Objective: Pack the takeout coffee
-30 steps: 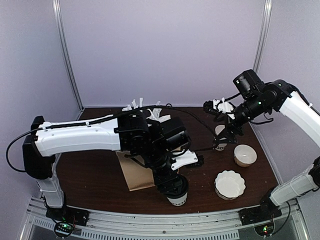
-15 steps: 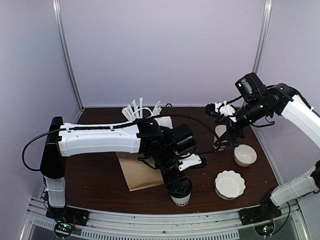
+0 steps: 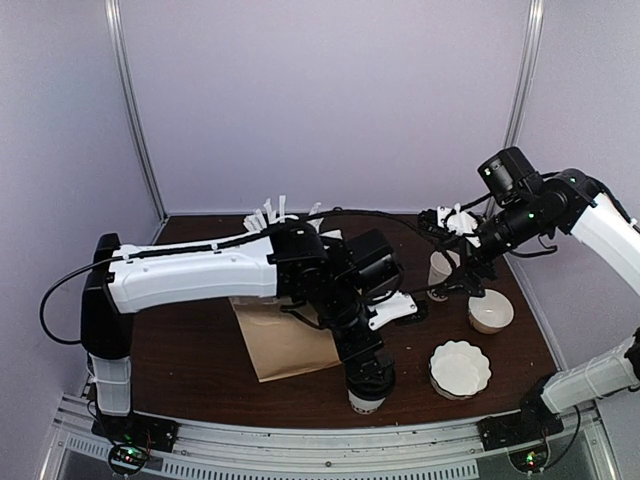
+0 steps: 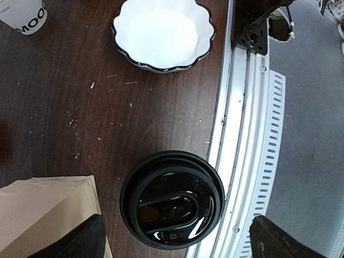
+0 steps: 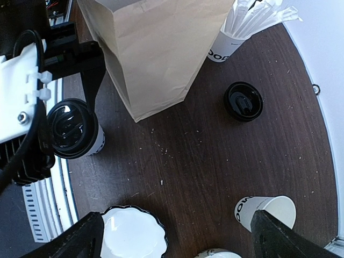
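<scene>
The takeout coffee stands upright at the very near edge of the counter, just beside the metal rail. The brown paper bag stands upright close on its left. From above, the left gripper covers most of the cup, and only a sliver of its white wall shows under the black wrist. In the left wrist view only the black lid can be seen, and the cup's lettering is hidden beneath it. The jaws stand wide, one dark tip at each lower corner of that view. Both tips are clear of the lid and hold nothing.

The right gripper hangs over the far right of the counter with its jaws spread wide around bare wood. Its own view cuts the scalloped bowl at the lower edge. It shows the lidless cup standing upright, a loose black lid, and the cup of straws. In the overhead view the left arm hides that loose lid.

A plain bowl sits under the right arm. At the top corner of the left wrist view there is a lettered white cup, cropped so that it cannot be told which cup it is.
</scene>
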{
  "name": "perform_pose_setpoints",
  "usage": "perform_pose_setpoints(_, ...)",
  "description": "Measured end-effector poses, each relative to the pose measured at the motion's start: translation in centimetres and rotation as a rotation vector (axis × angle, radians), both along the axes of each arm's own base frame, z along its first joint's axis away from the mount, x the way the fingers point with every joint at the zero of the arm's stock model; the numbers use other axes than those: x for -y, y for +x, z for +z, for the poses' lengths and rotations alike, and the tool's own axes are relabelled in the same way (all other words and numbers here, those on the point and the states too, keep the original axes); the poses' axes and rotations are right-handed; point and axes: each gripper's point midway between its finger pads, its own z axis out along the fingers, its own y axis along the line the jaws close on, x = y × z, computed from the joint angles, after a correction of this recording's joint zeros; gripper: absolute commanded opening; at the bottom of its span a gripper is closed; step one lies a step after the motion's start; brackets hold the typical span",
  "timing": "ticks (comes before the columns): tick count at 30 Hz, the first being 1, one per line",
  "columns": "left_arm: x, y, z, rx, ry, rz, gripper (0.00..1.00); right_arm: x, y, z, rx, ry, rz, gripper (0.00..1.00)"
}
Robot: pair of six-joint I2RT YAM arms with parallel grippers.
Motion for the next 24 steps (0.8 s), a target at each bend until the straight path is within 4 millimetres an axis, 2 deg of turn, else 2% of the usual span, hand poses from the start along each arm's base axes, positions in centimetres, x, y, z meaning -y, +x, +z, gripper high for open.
perform_pose_setpoints(4,0.1,-0.1,0.9,0.006,-0.004,-0.003,0.97,0.2,-0.4,-0.3,-0.018,-0.010,0.001,0.98)
perform_pose_setpoints(7,0.2,-0.4,2.9,0.035,-0.021,-0.019,0.95,0.2,-0.8,-0.4,-0.037,-0.008,0.011,0.96)
perform_pose_setpoints(10,1.0,-1.7,7.1,0.072,-0.111,-0.069,0.96,-0.3,-1.9,-0.8,-0.069,0.013,0.053,0.95)
perform_pose_setpoints(13,0.5,-3.0,12.9,0.119,-0.237,-0.104,0.97,-1.2,-4.0,-2.4,-0.119,-0.009,0.138,0.97)
perform_pose_setpoints(16,-2.1,-2.9,19.9,0.198,-0.386,-0.087,0.97,-3.1,-6.8,-3.9,-0.154,-0.055,0.266,0.99)
perform_pose_setpoints(19,-6.5,-0.4,25.6,0.302,-0.500,0.021,0.98,-4.9,-9.1,-5.2,-0.163,-0.106,0.386,0.99)
perform_pose_setpoints(21,-9.6,2.2,27.4,0.355,-0.534,0.126,0.97,-5.7,-10.1,-6.1,-0.167,-0.143,0.439,1.00)
perform_pose_setpoints(24,-14.1,6.6,27.2,0.412,-0.523,0.312,0.98,-6.8,-11.0,-7.7,-0.173,-0.207,0.496,0.99)
